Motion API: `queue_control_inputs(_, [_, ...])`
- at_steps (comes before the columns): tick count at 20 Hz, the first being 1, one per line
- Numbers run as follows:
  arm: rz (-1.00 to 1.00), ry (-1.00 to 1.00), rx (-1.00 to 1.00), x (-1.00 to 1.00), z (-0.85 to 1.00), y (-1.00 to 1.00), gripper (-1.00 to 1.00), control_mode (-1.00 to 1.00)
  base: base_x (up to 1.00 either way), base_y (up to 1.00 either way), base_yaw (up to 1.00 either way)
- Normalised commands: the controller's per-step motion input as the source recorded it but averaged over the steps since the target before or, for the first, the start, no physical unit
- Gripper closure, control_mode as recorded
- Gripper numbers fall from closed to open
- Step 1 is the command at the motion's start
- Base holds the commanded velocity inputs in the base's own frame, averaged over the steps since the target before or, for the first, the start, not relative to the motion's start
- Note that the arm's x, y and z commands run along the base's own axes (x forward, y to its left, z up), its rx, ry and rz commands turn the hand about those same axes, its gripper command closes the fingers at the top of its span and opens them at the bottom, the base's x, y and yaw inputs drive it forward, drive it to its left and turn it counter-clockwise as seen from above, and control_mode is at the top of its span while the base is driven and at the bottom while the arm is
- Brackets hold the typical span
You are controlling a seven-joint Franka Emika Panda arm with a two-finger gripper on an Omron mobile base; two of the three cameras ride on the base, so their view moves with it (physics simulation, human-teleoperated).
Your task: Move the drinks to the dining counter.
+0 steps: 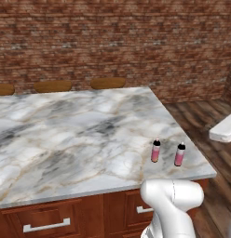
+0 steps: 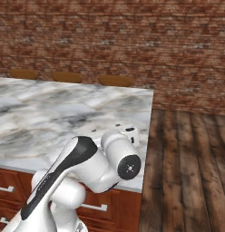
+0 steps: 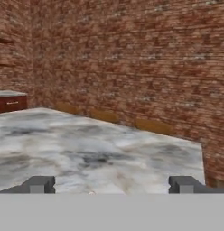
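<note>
The dining counter (image 1: 66, 135), a marble-topped island with reddish wood drawers (image 1: 43, 223) below and three round wooden stools (image 1: 52, 86) along its far edge, carries both drinks near its near right corner. Going left to right in the left base view, the left bottle (image 1: 155, 150) stands upright, and the right bottle (image 1: 180, 154) stands upright just beside it, slightly nearer the counter's right edge; the two are apart, not touching. Each is a slim pink bottle with a paler neck and a black cap. Handling judgement: the bottles are probably light and rigid, with smooth, likely slippery walls, and their narrow bases make them easy to tip with a sideways nudge. Take hold across the pink body at mid-height, below the neck, not at the cap. With both bottles upright on the island, the task appears essentially complete. In the hand view the gripper (image 3: 111, 185) has its two finger tips (image 3: 39, 184) spread wide with nothing between them, looking out over the marble toward the brick wall (image 3: 132, 54). In the right base view the arm's own links cover the bottles, so their placement cannot be confirmed there.
</note>
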Motion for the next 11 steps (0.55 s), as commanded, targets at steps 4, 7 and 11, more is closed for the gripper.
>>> queue_control_inputs(4, [0.01,-0.26,0.06,-0.18,1.0,0.0,-1.0,-1.0,0.0,0.0,0.0])
queue_control_inputs(7, [0.0,-0.22,0.05,-0.14,1.0,0.0,-1.0,-1.0,0.0,0.0,0.0])
queue_control_inputs(11, [0.0,-0.2,0.01,-0.18,0.99,0.0,-1.0,-1.0,0.0,0.0,0.0])
